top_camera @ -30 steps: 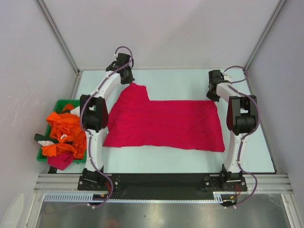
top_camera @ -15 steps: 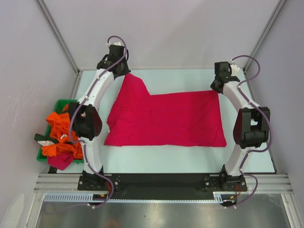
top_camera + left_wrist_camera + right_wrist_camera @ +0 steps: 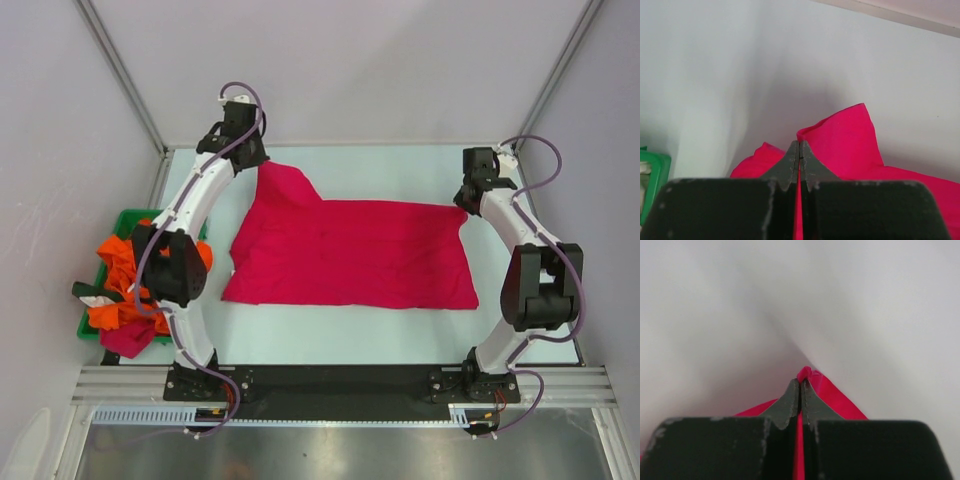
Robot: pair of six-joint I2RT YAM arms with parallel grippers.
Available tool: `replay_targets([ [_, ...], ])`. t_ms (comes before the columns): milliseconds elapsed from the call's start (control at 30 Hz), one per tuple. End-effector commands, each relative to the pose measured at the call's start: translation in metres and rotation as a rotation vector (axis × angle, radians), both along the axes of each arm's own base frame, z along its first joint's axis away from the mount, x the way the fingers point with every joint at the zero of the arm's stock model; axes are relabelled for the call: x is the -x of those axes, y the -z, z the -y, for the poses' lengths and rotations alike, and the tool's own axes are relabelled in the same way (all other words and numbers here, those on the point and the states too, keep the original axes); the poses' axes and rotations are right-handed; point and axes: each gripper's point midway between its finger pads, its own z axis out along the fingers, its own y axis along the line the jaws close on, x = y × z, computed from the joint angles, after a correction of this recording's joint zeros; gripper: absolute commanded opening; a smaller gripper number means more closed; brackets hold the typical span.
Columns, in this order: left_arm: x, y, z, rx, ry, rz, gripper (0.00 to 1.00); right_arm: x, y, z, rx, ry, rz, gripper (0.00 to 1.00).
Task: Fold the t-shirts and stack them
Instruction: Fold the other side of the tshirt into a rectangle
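Note:
A red t-shirt (image 3: 350,250) lies spread across the middle of the table. My left gripper (image 3: 252,158) is shut on its far left corner, and the red cloth (image 3: 840,137) shows pinched between the closed fingers in the left wrist view. My right gripper (image 3: 468,195) is shut on the far right corner, where the cloth (image 3: 832,395) bunches at the fingertips. Both corners are raised a little near the back of the table.
A green bin (image 3: 108,268) at the left edge holds a heap of orange and red shirts (image 3: 130,285). The enclosure's back wall stands just behind both grippers. The black front rail (image 3: 330,380) runs along the near edge.
Both arms have risen and moved slightly outward, lifting the red shirt's far corners with them. The shirt's far edge is stretched wider and flatter.

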Motion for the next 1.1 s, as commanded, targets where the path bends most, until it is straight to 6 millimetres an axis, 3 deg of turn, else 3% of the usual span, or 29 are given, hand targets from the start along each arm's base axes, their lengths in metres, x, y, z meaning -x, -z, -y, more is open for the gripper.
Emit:
replay_targets([
  [0, 0.014, -0.047, -0.010, -0.005, -0.022, 0.109, 0.00, 0.007, -0.022, 0.011, 0.027, 0.034, 0.065, 0.00],
  [167, 0.029, -0.068, -0.017, -0.008, -0.031, 0.153, 0.00, 0.016, -0.025, 0.012, 0.024, 0.042, 0.061, 0.00],
  [400, 0.055, -0.070, -0.023, 0.010, -0.036, 0.168, 0.00, 0.032, -0.028, 0.006, 0.028, 0.018, 0.052, 0.00],
  [500, 0.062, -0.069, -0.025, 0.008, -0.040, 0.173, 0.00, 0.035, -0.037, 0.003, 0.046, 0.003, 0.065, 0.00],
  [733, 0.074, -0.090, -0.030, 0.014, -0.046, 0.218, 0.00, 0.039, -0.056, -0.001, 0.061, -0.009, 0.096, 0.00],
  [1067, 0.110, -0.092, -0.039, 0.028, -0.054, 0.231, 0.00, 0.075, -0.050, -0.003, 0.065, -0.012, 0.073, 0.00],
])
